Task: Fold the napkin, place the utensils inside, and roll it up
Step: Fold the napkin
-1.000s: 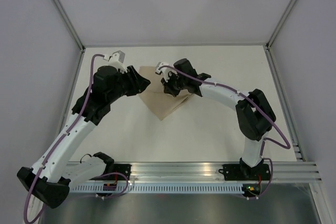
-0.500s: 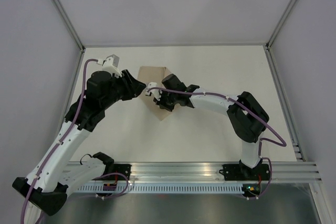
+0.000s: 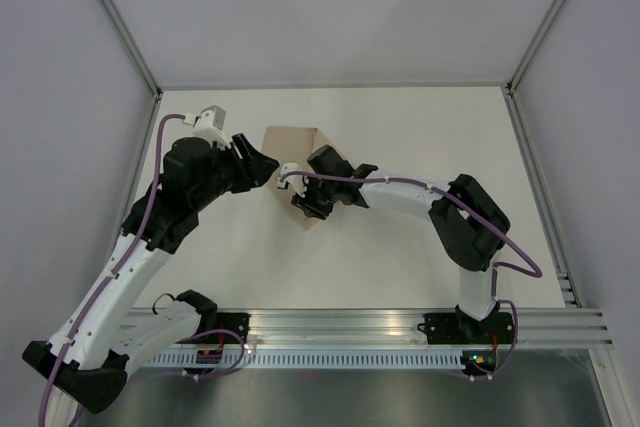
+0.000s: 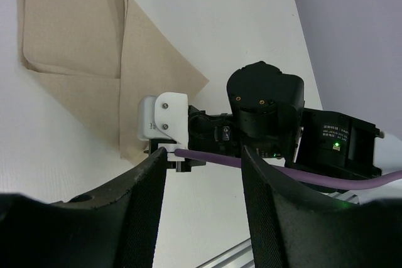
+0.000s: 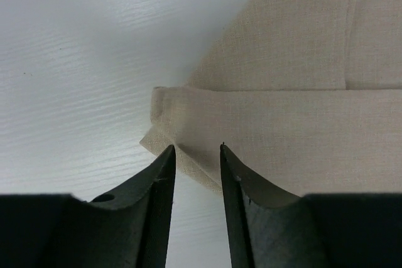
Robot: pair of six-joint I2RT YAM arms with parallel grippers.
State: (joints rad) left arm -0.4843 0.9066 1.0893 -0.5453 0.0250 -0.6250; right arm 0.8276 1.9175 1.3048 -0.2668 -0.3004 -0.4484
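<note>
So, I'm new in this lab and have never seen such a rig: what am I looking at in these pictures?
A robot's left arm and right arm are bolted at the near edge of a white table. The wide picture looks down from above; the other two come from cameras on each wrist. On the table lies a folded tan napkin. The left tool hangs open beside it, holding nothing. The right tool sits at the napkin's folded edge, jaws slightly apart, apparently gripping nothing.

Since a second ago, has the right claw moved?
Yes. The right claw slid nearer and leftward, away from the table's back edge, over the napkin.
</note>
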